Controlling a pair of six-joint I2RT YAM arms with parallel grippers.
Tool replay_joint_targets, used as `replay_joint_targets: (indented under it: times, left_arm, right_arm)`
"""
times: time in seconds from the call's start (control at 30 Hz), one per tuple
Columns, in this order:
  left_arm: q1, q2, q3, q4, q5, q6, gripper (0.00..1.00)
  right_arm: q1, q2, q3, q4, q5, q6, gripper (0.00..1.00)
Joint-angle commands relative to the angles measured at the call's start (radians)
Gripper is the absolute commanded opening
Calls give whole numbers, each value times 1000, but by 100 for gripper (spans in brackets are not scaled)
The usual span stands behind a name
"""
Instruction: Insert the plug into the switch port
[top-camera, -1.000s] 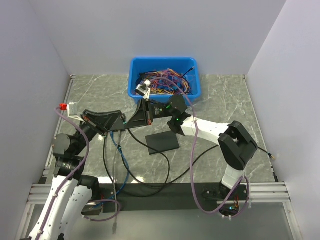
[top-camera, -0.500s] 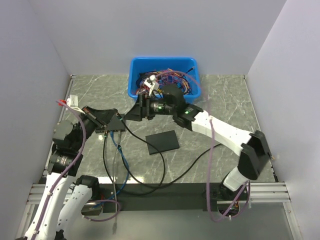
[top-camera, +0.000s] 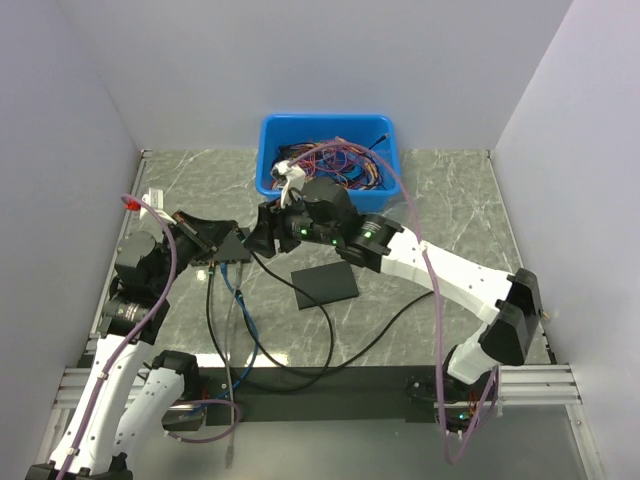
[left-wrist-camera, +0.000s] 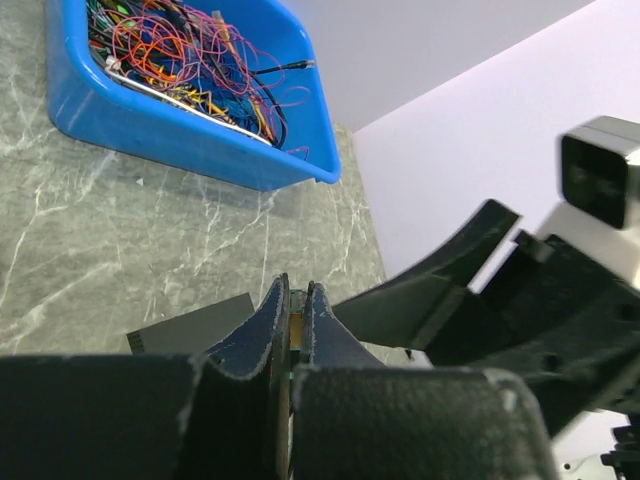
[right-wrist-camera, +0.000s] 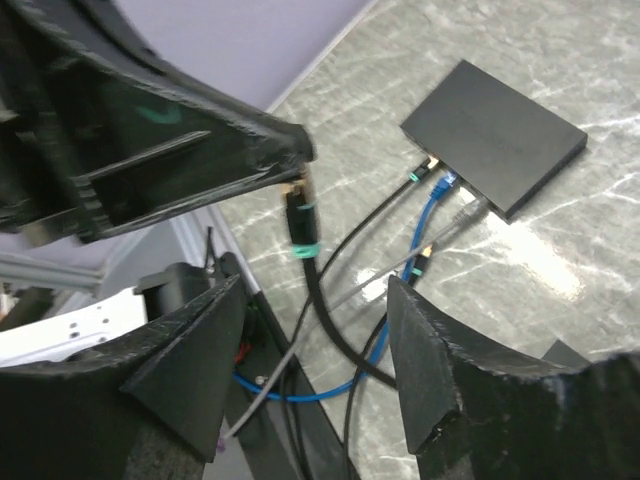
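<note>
My left gripper (right-wrist-camera: 285, 165) is shut on the plug (right-wrist-camera: 300, 218), a black connector with a green band whose thick black cable hangs to the table. In the left wrist view only a yellowish sliver of the plug (left-wrist-camera: 290, 325) shows between the closed fingers (left-wrist-camera: 258, 330). The switch port row runs along the cabled edge of the dark charcoal box (right-wrist-camera: 495, 135), where blue, grey and black leads sit. From above, that box (top-camera: 234, 247) lies just beside the left gripper (top-camera: 212, 252). My right gripper (right-wrist-camera: 315, 350) is open with nothing in it, close to the right of the left one (top-camera: 262, 238).
A plain black slab (top-camera: 325, 285) lies on the marble right of the switch. A blue bin (top-camera: 392, 175) full of tangled wires stands at the back. Cables loop across the table toward the front rail (top-camera: 330, 385). A dark flat corner (left-wrist-camera: 190, 325) shows beside the left fingers.
The right gripper went from shut to open while it shifted slightly toward the back. The left arm shifted slightly, still shut.
</note>
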Motion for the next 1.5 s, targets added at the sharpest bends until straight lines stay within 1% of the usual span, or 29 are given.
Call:
replay_joint_targets:
  times: [0.0,0.3,0.53,0.77,1.1,1.47]
  left_arm:
    - [-5,-3,-1,30,3,-22,1]
    - [-3,-3,-15,41,12,-27,0]
    - [-3,1,-21,44,14,-28,0]
    - [-3,9,-24,42,9,-22,0]
    - [-3,18,-40,57,6,-19,1]
    - [-3,7,-26,44,4,-15,1]
  right_arm:
    - [7,39,62,-23,45,-35,64]
    - [15,67,87,-2,65,-24,55]
    - [20,82,116,-5,54,-22,50]
    - [27,82,128,1,20,-28,49]
    - [58,85,151,-16,23,-53,49]
    - [56,125,174,-65,115,-58,47]
